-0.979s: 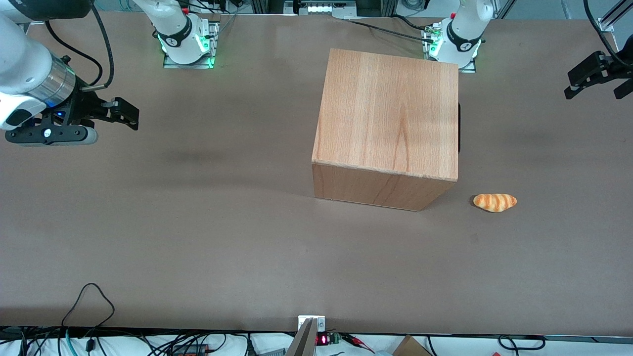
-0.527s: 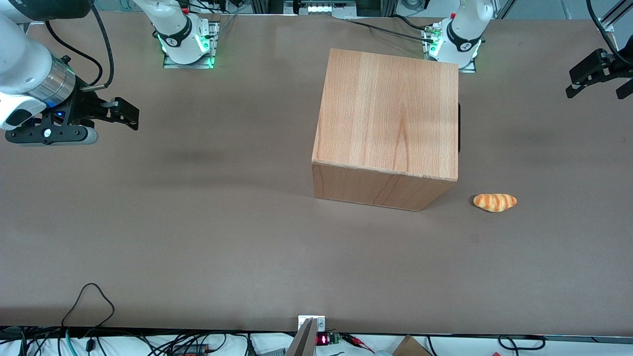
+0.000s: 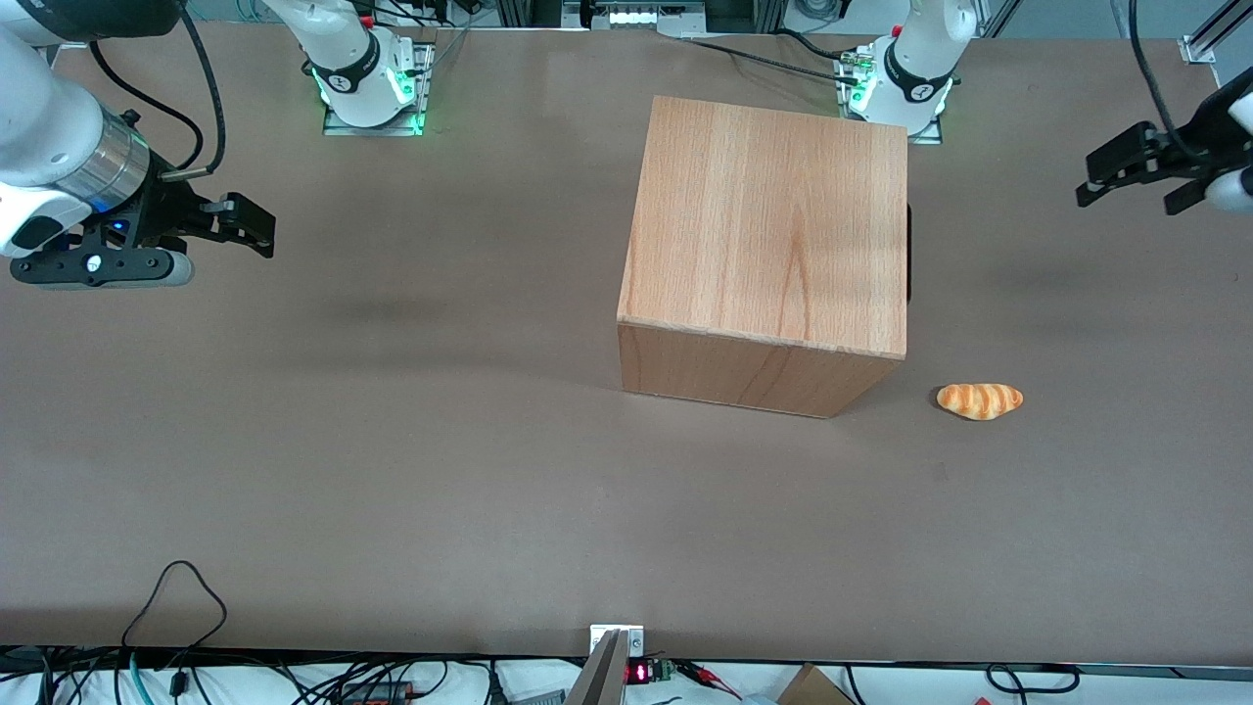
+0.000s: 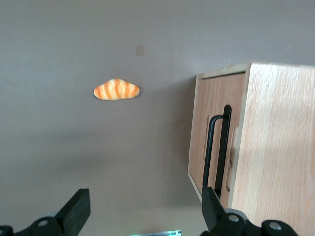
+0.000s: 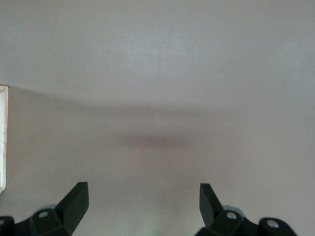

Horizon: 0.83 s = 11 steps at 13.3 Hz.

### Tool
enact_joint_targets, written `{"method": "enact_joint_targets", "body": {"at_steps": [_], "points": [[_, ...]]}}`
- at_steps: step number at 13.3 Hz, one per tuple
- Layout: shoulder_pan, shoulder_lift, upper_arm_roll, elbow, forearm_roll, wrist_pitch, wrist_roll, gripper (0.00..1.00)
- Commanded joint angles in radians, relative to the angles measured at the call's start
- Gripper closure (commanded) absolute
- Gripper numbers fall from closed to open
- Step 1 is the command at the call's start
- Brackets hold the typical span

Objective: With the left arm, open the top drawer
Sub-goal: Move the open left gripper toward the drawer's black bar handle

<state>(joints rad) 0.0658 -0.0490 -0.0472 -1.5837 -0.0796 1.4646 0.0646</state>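
The brown counter (image 3: 392, 470) carried a large wooden cabinet (image 3: 773, 225) near its middle, somewhat toward the working arm's end. The cabinet's front faced that end, so the front view showed only its plain top and one side.

The left arm (image 3: 1235, 108) hung above the counter at its own end, well apart from the cabinet. Its tool (image 3: 1136, 176) was released, the fingers (image 4: 78, 209) standing wide apart with nothing between them.

The top drawer (image 4: 212, 128) sat shut, flush in the cabinet's face. Its front was a flat panel of light wood, its long axis running across the cabinet's width, and it should slide straight out toward the working arm's end. Being stiff wood on a rail, it would likely move with steady resistance rather than flex. The cabinet looked heavy enough to stay put under a gentle pull, though a jerk might drag it.

The black handle (image 4: 217, 150) was the place to take hold. It looked like a slim rigid bar standing slightly proud of the panel, though whether it belonged wholly to the top drawer was hard to tell from the wrist view. It ran along the panel's long axis; fingers closing across its thin section would grip best.

A small toy croissant (image 3: 979, 400) lay on the counter near the cabinet, nearer the front camera.
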Motion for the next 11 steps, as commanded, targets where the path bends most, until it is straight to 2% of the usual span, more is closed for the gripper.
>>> {"method": "enact_joint_targets", "body": {"at_steps": [1,3,7,11], "points": [[-0.008,-0.005,0.000,-0.082,-0.028,0.029,0.029,0.00],[-0.011,-0.006,-0.008,-0.146,-0.072,0.068,0.069,0.00],[-0.006,-0.005,-0.008,-0.280,-0.113,0.166,0.153,0.00],[0.002,-0.005,-0.008,-0.396,-0.215,0.259,0.187,0.00]]}}
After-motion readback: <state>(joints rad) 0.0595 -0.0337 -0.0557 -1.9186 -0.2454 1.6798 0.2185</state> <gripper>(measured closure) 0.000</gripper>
